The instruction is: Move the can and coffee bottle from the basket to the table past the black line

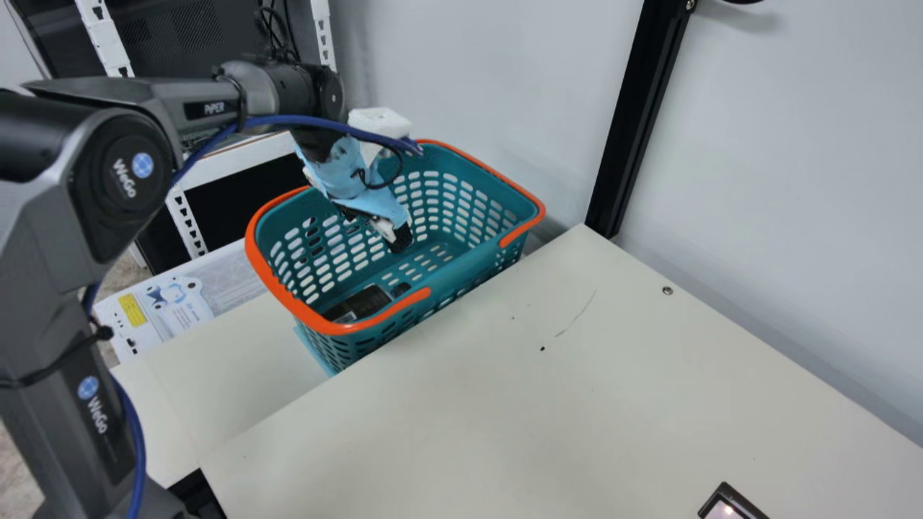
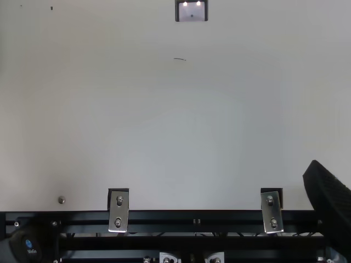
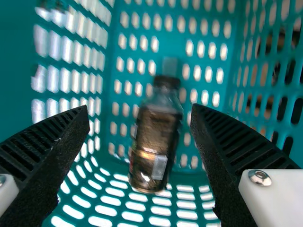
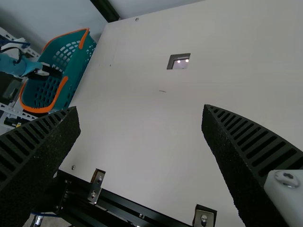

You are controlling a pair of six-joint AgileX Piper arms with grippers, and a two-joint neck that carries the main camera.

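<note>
The coffee bottle, dark with a black cap, lies at the bottom of the teal basket. Over the basket's inside hangs my left gripper. In the left wrist view the bottle is seen beyond the two spread fingers of my left gripper, with nothing held between them. My right gripper shows in part at the top view's right edge. From its own wrist camera, my right gripper stands open above the table, its fingers wide apart and holding nothing.
The basket's orange rim rises beside the cream table. A small black-framed square lies on the table. Metal brackets and a black rail run along one edge. A black post stands by the wall.
</note>
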